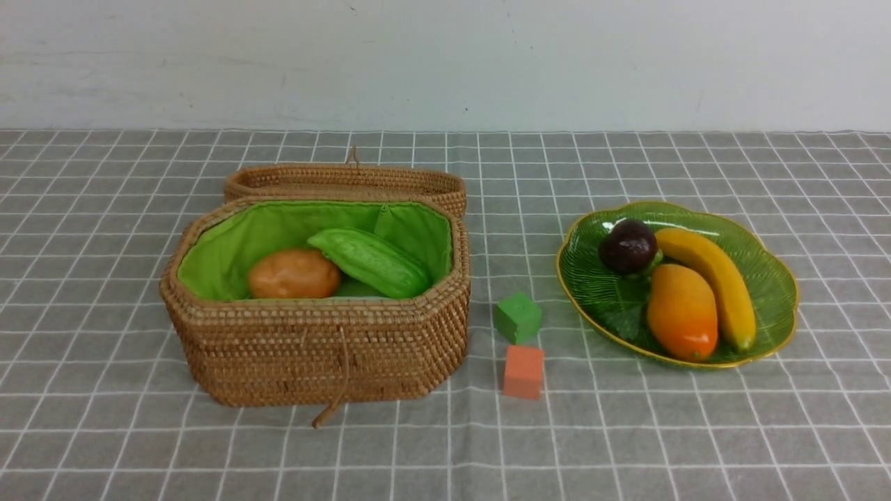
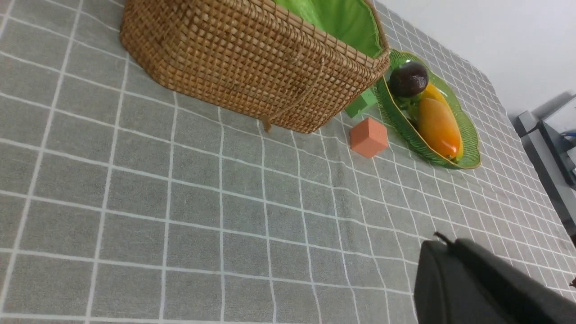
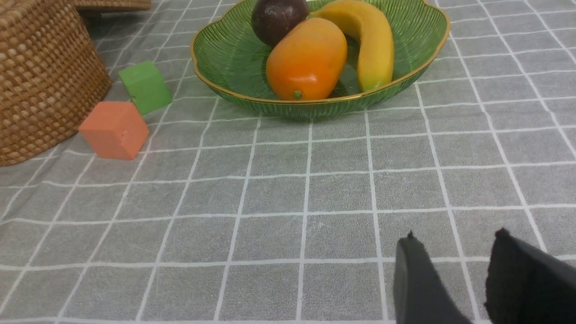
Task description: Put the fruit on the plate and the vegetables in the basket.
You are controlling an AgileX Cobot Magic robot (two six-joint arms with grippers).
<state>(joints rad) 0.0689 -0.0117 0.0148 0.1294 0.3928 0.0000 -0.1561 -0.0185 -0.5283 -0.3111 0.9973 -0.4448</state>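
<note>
Two cubes (image 1: 519, 342) in the gap between basket (image 1: 317, 348) and plate (image 1: 773, 278)

Basket (image 1: 320, 348) holds potato (image 1: 294, 274), gourd (image 1: 372, 261); plate (image 1: 773, 278) holds banana (image 1: 717, 282), mango (image 1: 682, 311), purple fruit (image 1: 628, 245).

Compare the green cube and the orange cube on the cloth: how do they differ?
The green cube sits farther from the robot, turned at an angle to the cloth's grid; the orange cube sits nearer, more squarely aligned. Colour differs, green against orange. Both look alike in size and lie between basket and plate.
</note>
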